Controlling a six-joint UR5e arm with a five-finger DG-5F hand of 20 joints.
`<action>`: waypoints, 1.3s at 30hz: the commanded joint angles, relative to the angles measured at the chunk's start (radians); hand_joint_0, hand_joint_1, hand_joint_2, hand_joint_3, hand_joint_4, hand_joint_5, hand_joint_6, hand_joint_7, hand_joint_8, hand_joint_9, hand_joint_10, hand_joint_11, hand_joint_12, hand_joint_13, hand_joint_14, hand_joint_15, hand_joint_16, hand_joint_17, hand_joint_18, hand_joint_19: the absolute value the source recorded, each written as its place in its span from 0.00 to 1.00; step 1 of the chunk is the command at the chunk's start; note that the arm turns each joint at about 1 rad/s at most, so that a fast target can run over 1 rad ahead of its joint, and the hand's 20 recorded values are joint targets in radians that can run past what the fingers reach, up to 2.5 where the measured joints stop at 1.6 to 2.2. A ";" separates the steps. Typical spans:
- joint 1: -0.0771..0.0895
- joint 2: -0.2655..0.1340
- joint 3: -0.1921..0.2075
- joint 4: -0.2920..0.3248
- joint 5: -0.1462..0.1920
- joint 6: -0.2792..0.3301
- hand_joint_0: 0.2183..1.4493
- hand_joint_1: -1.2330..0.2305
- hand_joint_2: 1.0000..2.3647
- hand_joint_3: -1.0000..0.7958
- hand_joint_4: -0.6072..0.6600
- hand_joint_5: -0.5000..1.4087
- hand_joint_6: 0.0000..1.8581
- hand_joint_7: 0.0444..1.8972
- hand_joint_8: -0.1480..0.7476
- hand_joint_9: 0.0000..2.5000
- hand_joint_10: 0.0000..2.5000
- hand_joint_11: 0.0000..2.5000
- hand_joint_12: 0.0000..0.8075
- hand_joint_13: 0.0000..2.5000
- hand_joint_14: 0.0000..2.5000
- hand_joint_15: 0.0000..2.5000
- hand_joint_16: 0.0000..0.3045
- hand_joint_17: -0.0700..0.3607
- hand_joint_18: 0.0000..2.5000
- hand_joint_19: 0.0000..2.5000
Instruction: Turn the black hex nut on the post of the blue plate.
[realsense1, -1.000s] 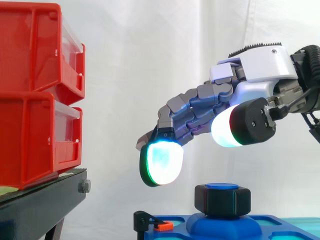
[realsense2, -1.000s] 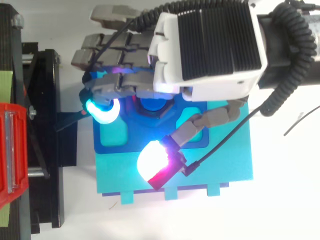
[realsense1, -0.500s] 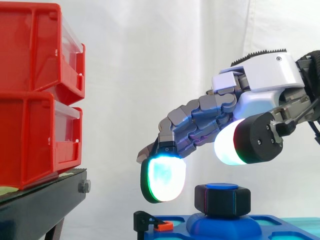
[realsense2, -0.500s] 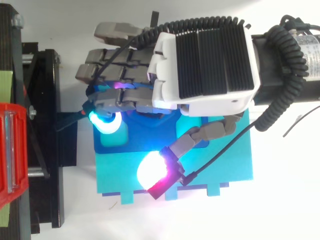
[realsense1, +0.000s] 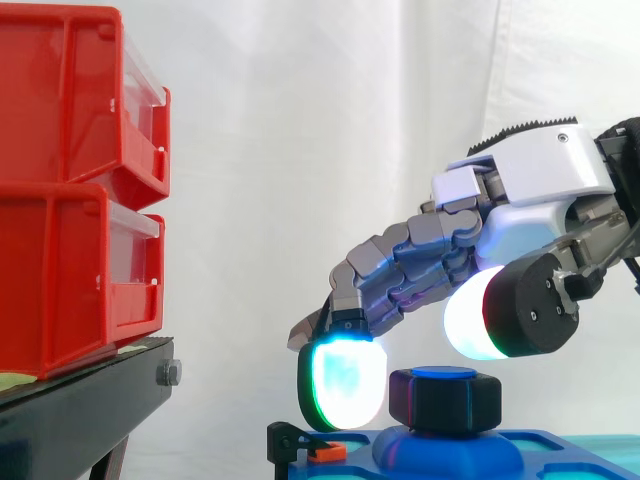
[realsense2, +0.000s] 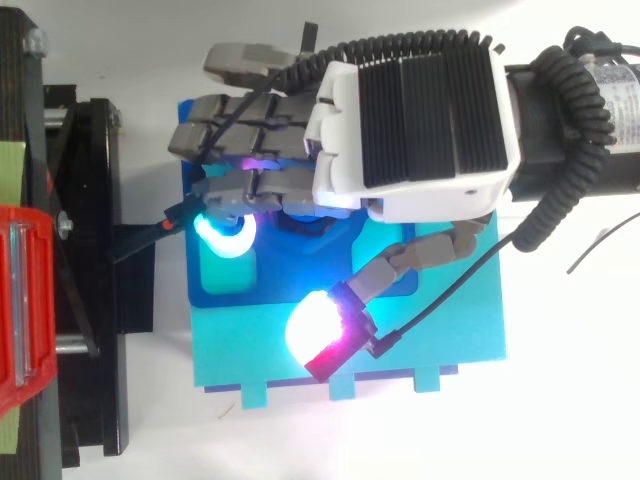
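The black hex nut (realsense1: 445, 398) sits on the blue post, whose top shows as a blue disc above it. The post rises from the blue plate (realsense1: 455, 452), which also shows in the top view (realsense2: 225, 290). My hand (realsense1: 530, 170) hangs over the nut with its fingers bent loosely downward. One cyan-green fingertip (realsense1: 343, 385) is level with the nut, just to its left. The thumb's white pad (realsense1: 478, 322) hovers above the nut's right side without touching it. From above, the hand (realsense2: 420, 130) covers the nut.
Two stacked red bins (realsense1: 70, 190) stand on the black stand (realsense1: 90, 410) at the left. A small black clip with an orange part (realsense1: 305, 447) sits at the plate's left edge. The blue plate rests on a cyan base (realsense2: 450, 330).
My hand has come down and shifted slightly right. The cyan fingertip dropped from above the nut to beside its left face, and the thumb pad came lower over it.
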 joint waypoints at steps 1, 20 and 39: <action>-0.003 0.000 -0.002 -0.003 -0.001 0.000 0.19 0.53 0.00 0.28 0.65 0.16 0.27 0.53 0.46 0.12 0.00 0.00 0.48 0.09 0.00 0.00 0.20 0.48 0.04 0.06; -0.059 0.000 -0.002 -0.012 -0.078 0.000 0.19 0.53 0.00 0.28 0.65 0.16 0.27 0.53 0.46 0.12 0.00 0.00 0.48 0.09 0.00 0.00 0.20 0.48 0.04 0.06; -0.125 0.000 -0.002 -0.001 -0.170 -0.005 0.19 0.53 0.00 0.28 0.65 0.16 0.27 0.53 0.46 0.12 0.00 0.00 0.48 0.09 0.00 0.00 0.20 0.48 0.04 0.06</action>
